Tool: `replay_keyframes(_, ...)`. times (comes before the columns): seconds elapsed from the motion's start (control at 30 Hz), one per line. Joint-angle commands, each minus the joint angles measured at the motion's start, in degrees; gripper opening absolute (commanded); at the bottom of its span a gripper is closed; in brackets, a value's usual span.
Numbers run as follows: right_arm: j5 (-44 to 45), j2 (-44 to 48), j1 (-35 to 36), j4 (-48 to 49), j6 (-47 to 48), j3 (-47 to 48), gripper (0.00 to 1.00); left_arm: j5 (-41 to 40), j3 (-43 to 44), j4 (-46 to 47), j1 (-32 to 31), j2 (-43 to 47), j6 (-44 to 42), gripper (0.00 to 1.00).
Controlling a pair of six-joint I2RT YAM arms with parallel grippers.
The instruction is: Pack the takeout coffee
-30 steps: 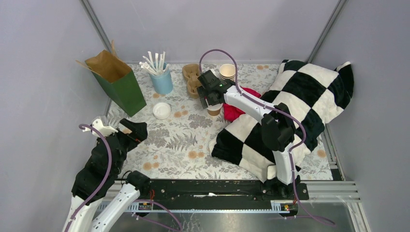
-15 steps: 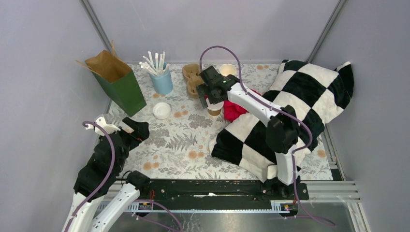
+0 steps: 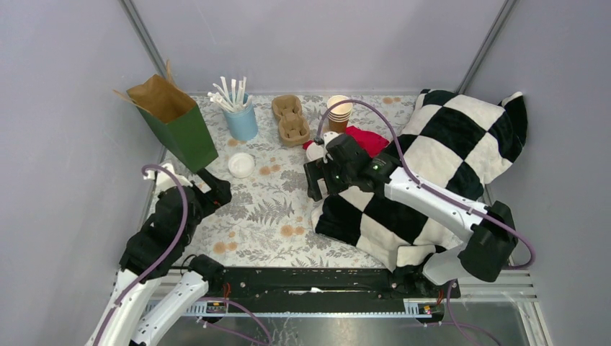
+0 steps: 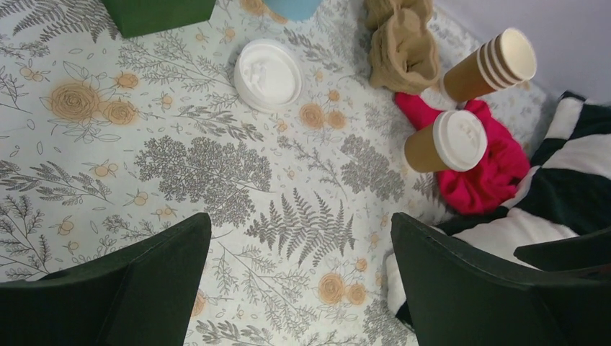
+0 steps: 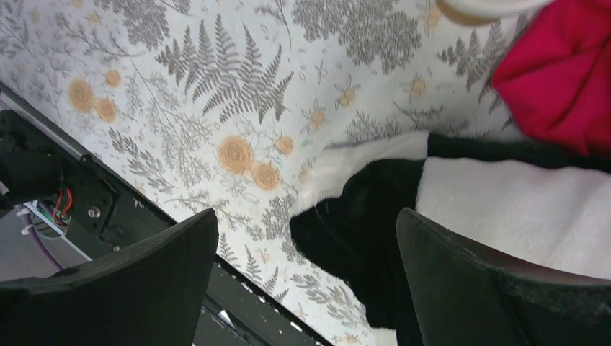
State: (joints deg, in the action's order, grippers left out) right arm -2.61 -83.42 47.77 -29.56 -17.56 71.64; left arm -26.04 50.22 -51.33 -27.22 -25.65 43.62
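Overhead view. Takeout coffee (image 3: 315,151) stands on the worktop (image 3: 266,209) just past centre, white lid up, touching the red cloth (image 3: 369,139) at its 3 o'clock. Right claw (image 3: 314,186) hangs at the cup's 6 o'clock, near it but holding nothing. Left claw (image 3: 217,192) sits at roughly 8 o'clock of the cup, well apart, also empty. Green paper bag (image 3: 180,130) stands open-mouthed at the cup's 9 o'clock, by the left wall. Loose lid (image 3: 241,164) lies between bag and cup. Cup stack (image 3: 339,110) and cardboard carrier (image 3: 290,120) sit at 12 to 1 o'clock of the worktop.

Left wrist view. Left claw (image 4: 300,223) has its jaws wide apart, with bare worktop between them. Coffee (image 4: 439,140) shows at 2 o'clock, apparently upright, lid seated, its base against the red cloth (image 4: 484,171). Checkered blanket (image 4: 569,166) is just beyond.

Right wrist view. Right claw (image 5: 308,216) is likewise spread wide, looking down on ferns and a blanket corner (image 5: 504,209). Only a sliver of the coffee (image 5: 475,6) shows at the top edge, at 1 o'clock and outside the jaws.

Judgement: the cup looks ready to pack, and the step in hand is the approach to grasp it. The next move calls for one claw to close on the kraft body below the lid. It should then carry the cup level toward 9 o'clock and lower it through the bag's mouth. Squeezing near the rim risks popping the lid.
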Motion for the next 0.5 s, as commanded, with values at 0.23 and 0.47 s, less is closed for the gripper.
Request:
replay_keyframes(0.23, 2.2, 12.92, -0.42, 4.14, -0.4, -4.99, 1.0, 0.49, 13.3, 4.52, -0.02, -17.47, -10.67, 0.99)
replay_keyframes(0.47, 5.71, 9.49, -1.12, 2.02, 5.88, -1.47, 1.0, -11.12, 35.24, 3.32, 0.39, -39.8, -17.83, 0.99)
